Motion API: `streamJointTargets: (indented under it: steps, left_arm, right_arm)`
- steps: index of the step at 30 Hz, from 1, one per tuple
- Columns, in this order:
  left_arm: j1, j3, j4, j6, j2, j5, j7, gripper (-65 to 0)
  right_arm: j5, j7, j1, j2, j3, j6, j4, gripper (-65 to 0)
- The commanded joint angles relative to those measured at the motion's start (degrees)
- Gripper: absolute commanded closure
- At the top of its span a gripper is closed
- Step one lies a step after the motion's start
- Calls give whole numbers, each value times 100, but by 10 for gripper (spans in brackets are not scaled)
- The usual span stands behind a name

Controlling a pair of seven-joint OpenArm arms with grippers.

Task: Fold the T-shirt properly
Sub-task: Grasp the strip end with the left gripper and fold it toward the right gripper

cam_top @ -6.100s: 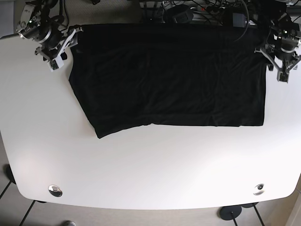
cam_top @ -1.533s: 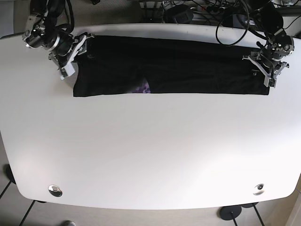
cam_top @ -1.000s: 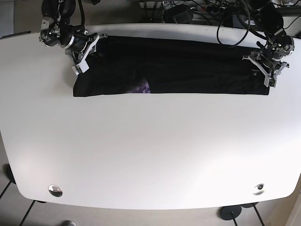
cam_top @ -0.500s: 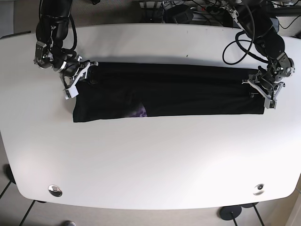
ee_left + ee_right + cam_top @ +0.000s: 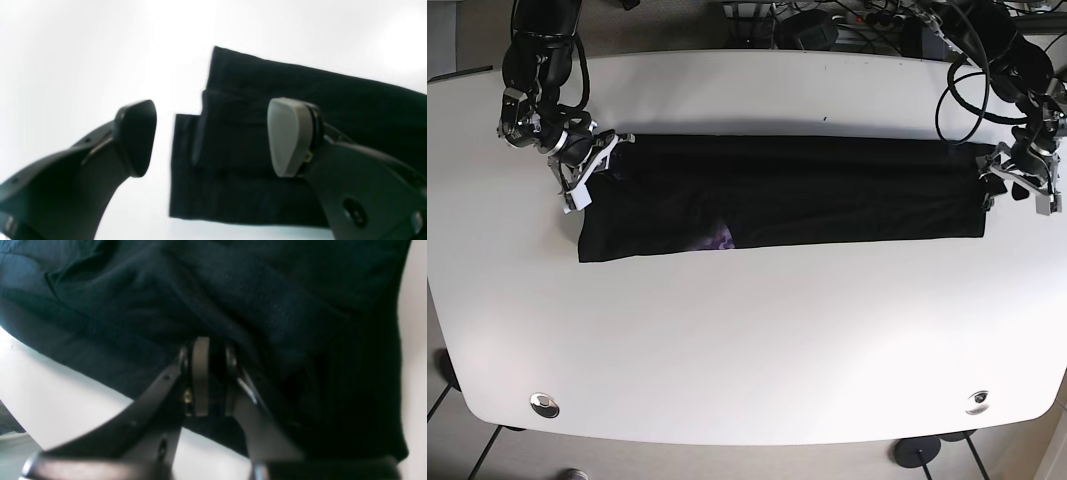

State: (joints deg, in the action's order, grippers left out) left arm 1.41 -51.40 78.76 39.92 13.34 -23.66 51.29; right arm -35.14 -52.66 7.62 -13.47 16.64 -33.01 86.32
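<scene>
The black T-shirt (image 5: 807,190) lies folded into a long band across the far half of the white table (image 5: 747,340). A small purple patch (image 5: 722,238) shows at its near edge. My right gripper (image 5: 589,178) is shut on fabric at the band's left end. In the right wrist view, the right gripper (image 5: 213,373) pinches dark cloth (image 5: 233,290). My left gripper (image 5: 1019,190) is at the band's right end, just off the cloth. In the left wrist view, the left gripper (image 5: 213,140) is open over the shirt's layered corner (image 5: 300,90) and holds nothing.
Cables and equipment (image 5: 827,25) lie along the table's back edge. Two metal discs (image 5: 544,404) (image 5: 977,401) sit near the front corners. Floor shows past the rounded front edge.
My left gripper has let go of the shirt's right end, opened and moved a little right. My right gripper has closed on the left end. The band has settled flat.
</scene>
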Motion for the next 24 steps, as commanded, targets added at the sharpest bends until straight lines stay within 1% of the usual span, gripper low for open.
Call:
streamJointTargets:
  steps: [1, 6, 8, 9, 11, 12, 13, 15, 16, 19, 20, 21, 22, 24]
  left_arm:
    - [57, -25, -285, 8, 94, -91, -52, -490]
    - [83, 10, -777, 8, 94, -109, -52, -489]
    - [224, 344, -988, 8, 103, -74, -52, -481]
    - [259, 467, -1076, 8, 165, -74, -52, -449]
    - [277, 581, -1270, 8, 244, -91, -87, -231]
    - [321, 608, -1287, 8, 244, -82, -192, -117]
    - [356, 634, -1287, 8, 235, -82, -289, -22]
    - [338, 661, -997, 8, 226, -126, -307, -31]
    - [206, 661, -452, 8, 182, -126, -307, -29]
    - [-181, 687, 840, 8, -213, -91, -280, -32]
    - [-242, 810, 1236, 8, -319, -82, -192, -33]
    - [-348, 1153, 1755, 8, -424, -82, 19, -33]
    - [-462, 1381, 2071, 8, -477, -82, 115, -33]
    - [-638, 1821, 2590, 8, -750, -74, 159, -33]
  right_arm:
    - [-16, 5, -36, -55, 19, -8, 102, -65]
    - [-16, 5, -45, -55, 19, -8, 102, -65]
    - [-16, 5, -45, -55, 19, -8, 102, -65]
    - [-16, 5, -54, -55, 19, -8, 102, -65]
    - [-16, 5, -54, 7, 19, -8, 102, -65]
    - [-16, 5, -54, 33, 37, -8, 102, -65]
    - [-16, 5, -63, 51, 37, -8, 102, -65]
    - [-16, 5, -63, 86, 37, -8, 102, -65]
    - [-16, 5, -54, 86, 37, -8, 102, -65]
    - [-16, 5, -36, 86, 37, -8, 102, -65]
    - [-16, 5, -36, 86, 37, -8, 102, -65]
    - [-16, 5, -36, 86, 37, -8, 102, -65]
    - [-16, 5, -36, 86, 37, -8, 102, -65]
    - [-16, 5, -36, 95, 28, -8, 93, -65]
